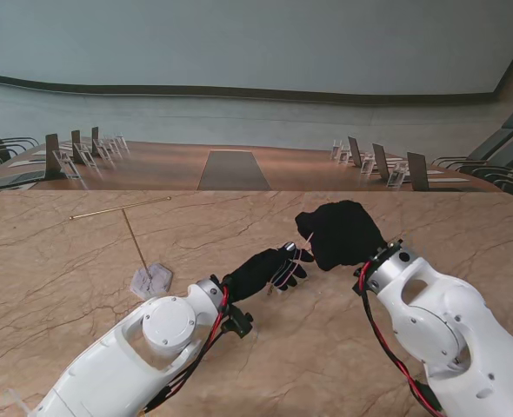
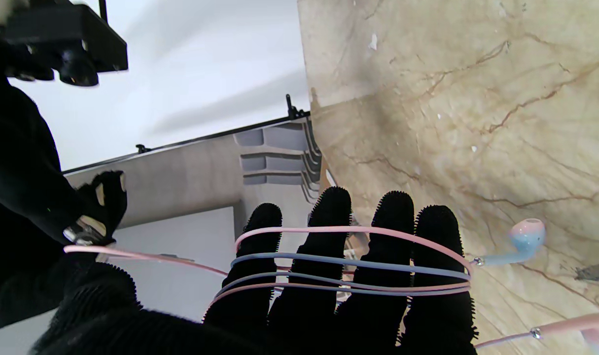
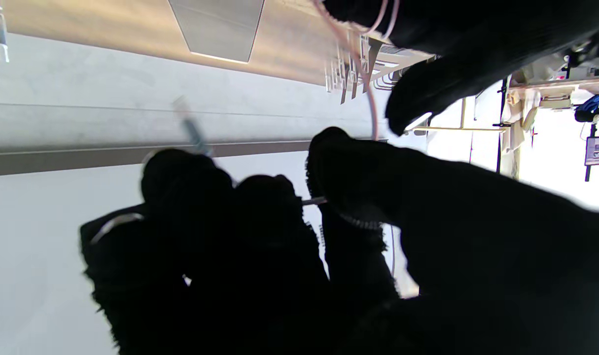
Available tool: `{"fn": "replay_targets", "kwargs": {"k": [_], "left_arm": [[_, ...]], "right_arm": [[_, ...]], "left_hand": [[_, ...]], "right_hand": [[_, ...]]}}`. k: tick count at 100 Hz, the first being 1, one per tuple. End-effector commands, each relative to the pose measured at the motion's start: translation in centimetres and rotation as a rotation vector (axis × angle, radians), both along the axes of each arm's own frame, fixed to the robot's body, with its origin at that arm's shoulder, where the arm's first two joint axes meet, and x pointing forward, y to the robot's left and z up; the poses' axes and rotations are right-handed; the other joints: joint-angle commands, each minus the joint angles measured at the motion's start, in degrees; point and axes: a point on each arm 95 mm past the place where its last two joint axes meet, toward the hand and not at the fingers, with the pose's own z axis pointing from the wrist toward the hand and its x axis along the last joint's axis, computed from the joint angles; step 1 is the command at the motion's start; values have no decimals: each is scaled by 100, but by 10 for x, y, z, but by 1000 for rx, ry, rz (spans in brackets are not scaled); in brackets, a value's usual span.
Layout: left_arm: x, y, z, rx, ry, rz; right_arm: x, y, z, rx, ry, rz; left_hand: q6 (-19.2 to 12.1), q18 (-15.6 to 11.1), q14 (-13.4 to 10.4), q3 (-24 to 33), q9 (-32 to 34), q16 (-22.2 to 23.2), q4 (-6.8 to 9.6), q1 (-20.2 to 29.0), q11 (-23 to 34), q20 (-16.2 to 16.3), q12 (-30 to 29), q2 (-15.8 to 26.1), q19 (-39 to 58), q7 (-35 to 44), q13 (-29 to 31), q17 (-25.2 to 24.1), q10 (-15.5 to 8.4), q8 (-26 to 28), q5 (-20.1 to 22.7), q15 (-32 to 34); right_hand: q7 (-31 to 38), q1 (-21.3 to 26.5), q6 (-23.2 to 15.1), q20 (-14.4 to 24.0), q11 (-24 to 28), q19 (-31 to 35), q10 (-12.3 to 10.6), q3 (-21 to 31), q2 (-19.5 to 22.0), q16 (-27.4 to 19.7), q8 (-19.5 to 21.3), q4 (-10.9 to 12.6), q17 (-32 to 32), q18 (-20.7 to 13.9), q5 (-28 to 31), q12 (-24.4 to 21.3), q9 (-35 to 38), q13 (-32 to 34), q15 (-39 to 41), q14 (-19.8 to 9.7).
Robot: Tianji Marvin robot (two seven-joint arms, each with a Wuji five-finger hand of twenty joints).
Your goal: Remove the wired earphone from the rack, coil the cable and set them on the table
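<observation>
1. Left hand is serving as the spool: its fingers are extended side by side, with the cable lying across them in about four turns.
2. Earbuds are hanging free at the little-finger side, above the surface.
3. Right hand, just beyond the left, is pinching the free run of cable between thumb and fingertips; the run between the hands is looking taut.
4. Judgement: the winding step is in progress. To do it well, light tension and turns laid side by side are needed, with the left fingers kept straight.
5. Rack, farther off to the left, is standing bare; the earphone is off it.
</observation>
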Motion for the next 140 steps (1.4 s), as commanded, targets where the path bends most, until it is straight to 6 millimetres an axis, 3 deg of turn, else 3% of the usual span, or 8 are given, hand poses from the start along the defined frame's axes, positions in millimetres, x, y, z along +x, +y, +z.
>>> {"fn": "replay_targets", "kwargs": {"k": [1,84,90,106,117,126,135,140], "left_arm": [[2,1,1,-4,-5,7],[25,9,30,-28,-100,33],[25,9,31,-30,-103,29],[26,9,32,-32,-110,29],[26,10,31,-31,-115,33],[27,11,32,-32,-118,35],[28,12,32,-32,-120,39],[29,13,32,-32,-122,41]], "right_arm": [[-7,4,-3,-1,13,18],[-36,28,-47,-20,229,62],[-35,30,-54,-16,238,59],[-34,33,-68,-9,263,54],[-34,33,-72,-17,264,67],[-36,33,-75,-20,273,71],[-38,33,-78,-26,289,74],[-38,33,-80,-33,294,76]], "left_hand": [[-118,25,-93,16,57,-72,-129,-106,-116,-66,-61,174,-91,-194,-93,-83,23,-52,67,-85],[-145,-173,-221,10,127,-139,-135,-9,-360,-184,-89,144,-285,-198,-161,-174,-78,-90,101,-246],[-167,-191,-236,12,121,-145,-134,-1,-363,-189,-83,141,-293,-192,-168,-181,-107,-86,101,-257],[-193,-193,-264,15,143,-159,-133,22,-354,-200,-76,131,-310,-161,-160,-192,-123,-66,130,-276],[-199,-248,-301,11,175,-186,-135,32,-353,-217,-86,124,-342,-153,-188,-216,-166,-61,155,-319],[-207,-285,-324,12,188,-208,-135,41,-360,-234,-103,123,-372,-145,-207,-232,-172,-54,174,-348],[-235,-313,-341,8,199,-225,-136,44,-357,-247,-114,121,-395,-133,-212,-245,-201,-45,188,-366],[-244,-317,-343,9,199,-228,-136,49,-355,-250,-118,117,-398,-128,-199,-242,-193,-41,190,-364]], "right_hand": [[1905,682,-1589,-35,161,654,718,723,679,91,687,933,192,-757,698,102,175,359,387,353],[1822,724,-1521,-107,-10,645,714,760,525,41,627,812,151,-705,701,62,171,334,254,385],[1738,735,-1514,-114,-122,548,695,731,549,36,567,609,-15,-722,658,20,89,217,144,383],[1335,697,-1363,-105,-648,-124,670,878,396,-28,200,-490,-827,-825,462,-499,-348,-425,-502,336],[1278,420,-1435,-240,-1045,-676,570,946,322,-5,-607,-954,-1376,-986,83,-903,-758,-961,-1016,140],[1333,195,-1451,-356,-1243,-946,545,881,405,137,-987,-955,-1681,-1064,-225,-1081,-1048,-1300,-1304,4],[1393,-309,-1517,-475,-1440,-1200,476,499,795,349,-1332,-337,-2010,-1177,-710,-1202,-1475,-1727,-1662,-152],[1396,-501,-1569,-511,-1496,-1276,426,422,717,332,-1417,-306,-2091,-1229,-954,-1254,-1669,-1865,-1747,-210]]}}
